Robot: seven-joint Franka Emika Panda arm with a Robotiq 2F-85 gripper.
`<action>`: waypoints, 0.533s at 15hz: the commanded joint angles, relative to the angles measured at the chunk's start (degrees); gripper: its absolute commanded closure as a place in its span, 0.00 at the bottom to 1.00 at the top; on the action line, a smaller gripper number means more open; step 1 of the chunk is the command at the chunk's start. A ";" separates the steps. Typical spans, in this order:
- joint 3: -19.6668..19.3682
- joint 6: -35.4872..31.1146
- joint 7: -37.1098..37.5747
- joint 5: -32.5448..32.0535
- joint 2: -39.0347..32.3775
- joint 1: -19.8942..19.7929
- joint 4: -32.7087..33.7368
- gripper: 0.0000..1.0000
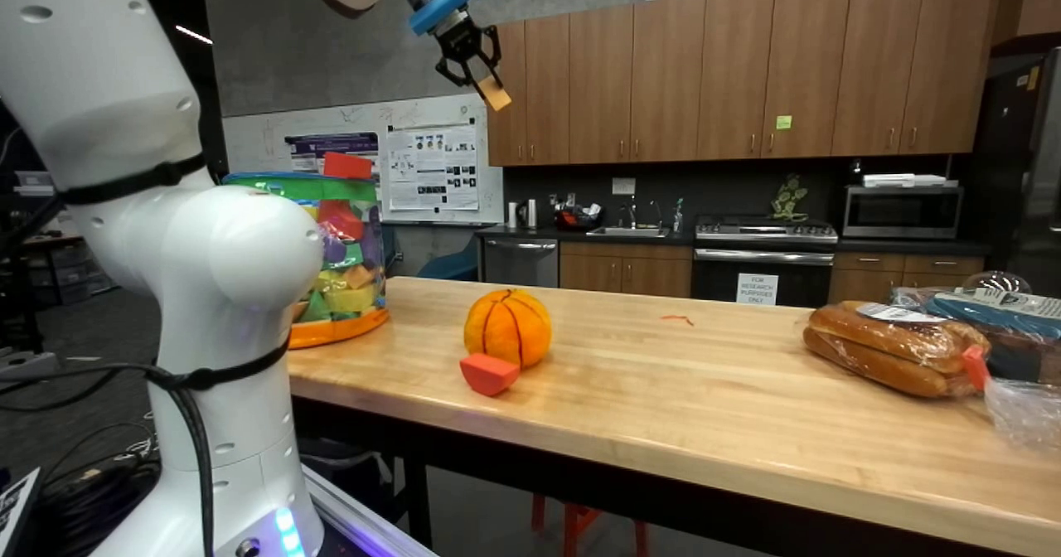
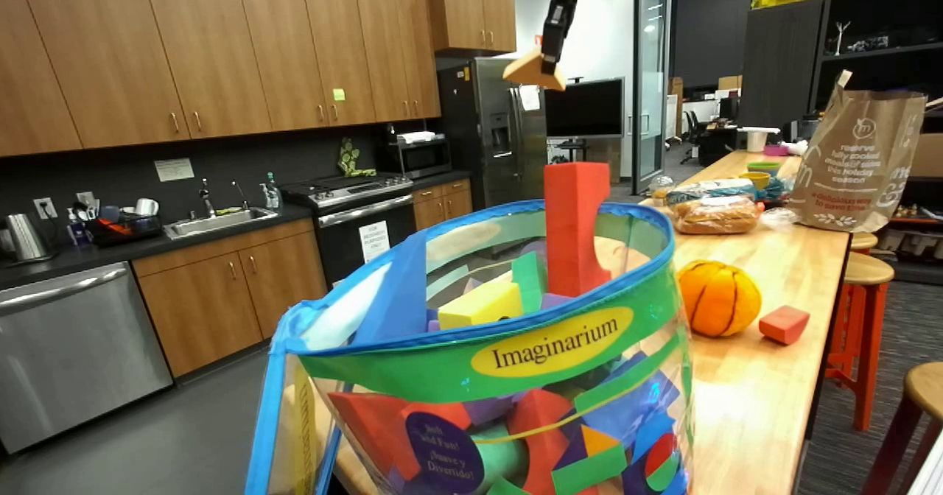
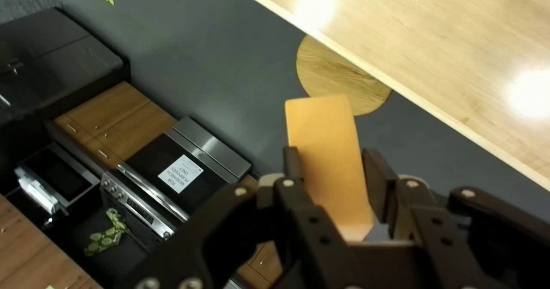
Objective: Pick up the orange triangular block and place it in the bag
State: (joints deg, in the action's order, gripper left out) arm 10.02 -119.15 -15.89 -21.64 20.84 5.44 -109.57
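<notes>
The orange triangular block (image 1: 496,94) is between the fingers of my gripper (image 1: 487,80), high above the table. In an exterior view its wedge shape (image 2: 524,71) shows beside the gripper (image 2: 551,57). In the wrist view both fingers of the gripper (image 3: 331,164) press on the sides of the block (image 3: 322,142). The bag (image 2: 427,377) is clear plastic with a green band and blue rim, open at the top and full of coloured blocks. In an exterior view the bag (image 1: 365,192) stands at the table's left end, partly hidden by the arm. Block and bag are apart.
A tall red block (image 2: 571,230) sticks up out of the bag's opening. A pumpkin-like orange ball (image 1: 507,327) and a small red block (image 1: 489,373) are on the table (image 1: 630,391). Wrapped bread (image 1: 895,348) lies farther along. A paper bag (image 2: 854,160) stands near it.
</notes>
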 commanded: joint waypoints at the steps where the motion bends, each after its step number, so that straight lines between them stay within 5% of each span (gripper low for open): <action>1: 3.38 2.47 -1.28 -4.17 -3.71 2.06 6.27 0.86; 8: 8.93 2.48 -2.61 -11.47 -6.16 5.75 7.78 0.86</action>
State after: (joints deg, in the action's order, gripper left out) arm 17.87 -117.69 -16.84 -30.54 15.99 9.64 -102.88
